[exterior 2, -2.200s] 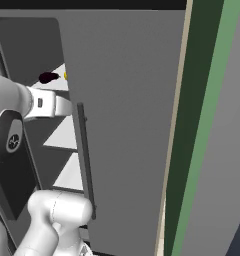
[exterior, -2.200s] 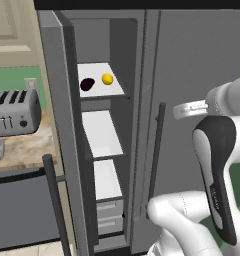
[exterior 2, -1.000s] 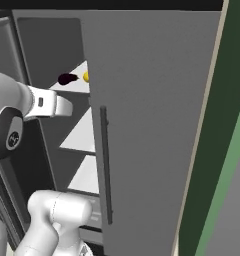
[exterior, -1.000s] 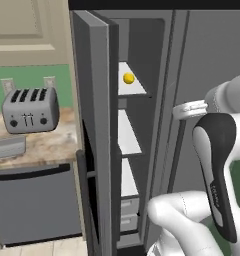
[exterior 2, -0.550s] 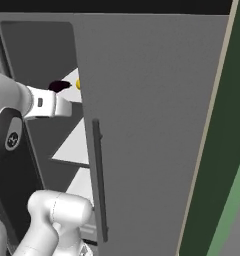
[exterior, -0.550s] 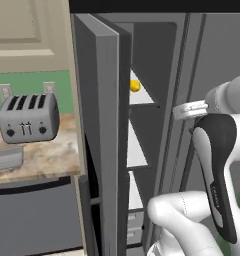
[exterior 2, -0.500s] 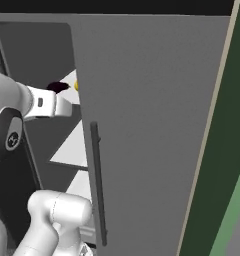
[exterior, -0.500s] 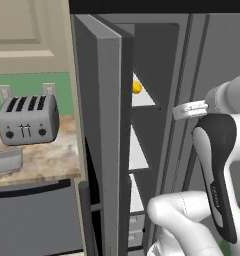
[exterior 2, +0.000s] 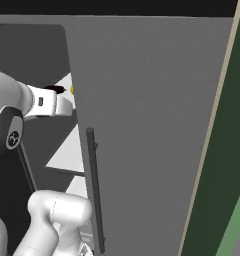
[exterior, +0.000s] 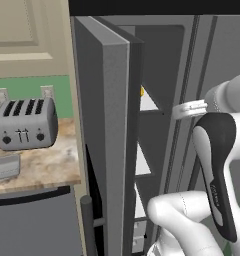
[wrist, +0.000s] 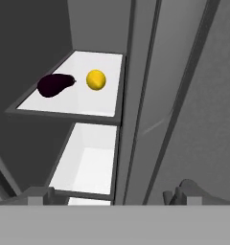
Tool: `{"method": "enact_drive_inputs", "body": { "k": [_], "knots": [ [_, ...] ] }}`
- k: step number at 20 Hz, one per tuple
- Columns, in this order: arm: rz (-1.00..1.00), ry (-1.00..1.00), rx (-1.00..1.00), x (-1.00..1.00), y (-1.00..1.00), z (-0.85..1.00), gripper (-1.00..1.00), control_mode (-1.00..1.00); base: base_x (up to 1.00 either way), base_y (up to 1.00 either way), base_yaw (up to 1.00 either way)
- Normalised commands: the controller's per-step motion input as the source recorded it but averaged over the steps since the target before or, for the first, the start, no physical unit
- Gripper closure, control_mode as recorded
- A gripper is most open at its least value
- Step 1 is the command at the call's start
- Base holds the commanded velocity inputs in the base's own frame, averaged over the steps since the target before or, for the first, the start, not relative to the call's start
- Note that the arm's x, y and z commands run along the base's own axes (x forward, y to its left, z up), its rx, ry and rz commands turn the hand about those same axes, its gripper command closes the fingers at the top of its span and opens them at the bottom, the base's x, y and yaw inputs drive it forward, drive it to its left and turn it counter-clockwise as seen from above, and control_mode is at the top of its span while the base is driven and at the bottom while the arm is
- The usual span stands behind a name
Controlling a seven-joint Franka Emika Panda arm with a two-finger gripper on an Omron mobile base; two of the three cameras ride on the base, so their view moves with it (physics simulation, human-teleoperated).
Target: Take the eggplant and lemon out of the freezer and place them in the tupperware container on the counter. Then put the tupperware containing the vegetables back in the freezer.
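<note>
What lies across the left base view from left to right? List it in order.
tupperware container → toaster → open freezer door → lemon, a sliver past the door's edge → white freezer shelves → the robot's arm.

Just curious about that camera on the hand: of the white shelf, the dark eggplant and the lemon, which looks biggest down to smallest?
1. White shelf, largest by far.
2. Eggplant, longer than the lemon.
3. Lemon, smallest, though not by much.

Flat even rendered light, no glare; freezer (exterior: 162, 75) interior dim, white shelves bright; edges sharp, slightly pixelated.
</note>
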Motion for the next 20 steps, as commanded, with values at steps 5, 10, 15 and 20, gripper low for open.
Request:
{"method": "enact_drive_inputs", "body": {
  "k": [5, 10, 15, 20],
  "knots": [
    [0.0, 0.0, -0.01, 0.0, 0.0, 0.0, -1.0, -1.0, 0.0, 0.02, 0.0],
    [0.0, 0.0, -0.01, 0.06, 0.21, -0.02, -1.0, -1.0, 0.0, 0.0, 0.0],
    [0.03, 0.0, 0.0, 0.09, 0.49, 0.0, -1.0, -1.0, 0.0, 0.0, 0.0],
    [0.07, 0.0, 0.01, 0.39, 0.31, 0.0, -1.0, -1.0, 0.0, 0.0, 0.0]
  ]
}}
